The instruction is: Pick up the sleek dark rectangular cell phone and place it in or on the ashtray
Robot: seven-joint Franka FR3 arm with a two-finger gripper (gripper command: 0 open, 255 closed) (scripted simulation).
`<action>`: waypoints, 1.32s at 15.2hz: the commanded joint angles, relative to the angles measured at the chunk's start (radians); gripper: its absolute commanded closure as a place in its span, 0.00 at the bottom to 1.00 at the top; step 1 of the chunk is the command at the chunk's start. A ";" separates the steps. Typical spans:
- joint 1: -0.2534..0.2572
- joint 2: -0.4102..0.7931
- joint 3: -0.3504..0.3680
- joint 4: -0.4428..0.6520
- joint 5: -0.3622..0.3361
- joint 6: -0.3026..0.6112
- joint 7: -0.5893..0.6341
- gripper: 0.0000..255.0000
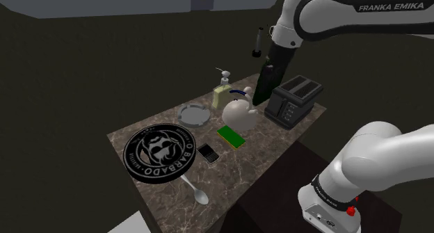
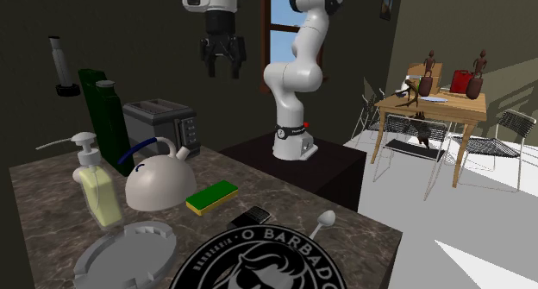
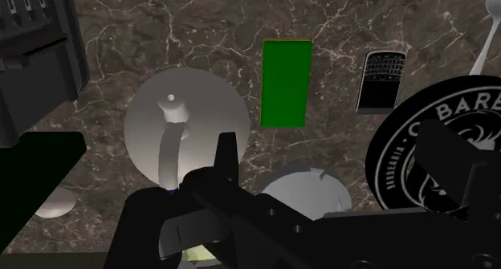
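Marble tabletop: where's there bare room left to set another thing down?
The barest tabletop strip runs along the stand-side edge, bordered by toaster, green sponge, cell phone and spoon. The far side is crowded: soap dispenser, kettle, dark green bottle and ashtray stand close together. The round black disc fills one end.

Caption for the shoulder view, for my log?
Gripper hovers high over the kettle; the dark phone lies on the marbled table, apart from the grey ashtray.

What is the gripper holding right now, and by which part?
Nothing. The gripper hangs open in the air; the cell phone lies beside the green sponge.
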 commanded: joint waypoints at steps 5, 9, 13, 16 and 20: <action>0.035 0.144 0.060 -0.069 0.041 0.201 0.049 0.00; 0.057 0.262 0.100 -0.088 0.061 0.329 0.081 0.00; 0.075 0.399 0.139 -0.084 0.072 0.454 0.115 0.00; 0.086 0.511 0.167 -0.067 0.069 0.544 0.145 0.00; 0.101 0.669 0.198 -0.026 0.045 0.652 0.195 0.00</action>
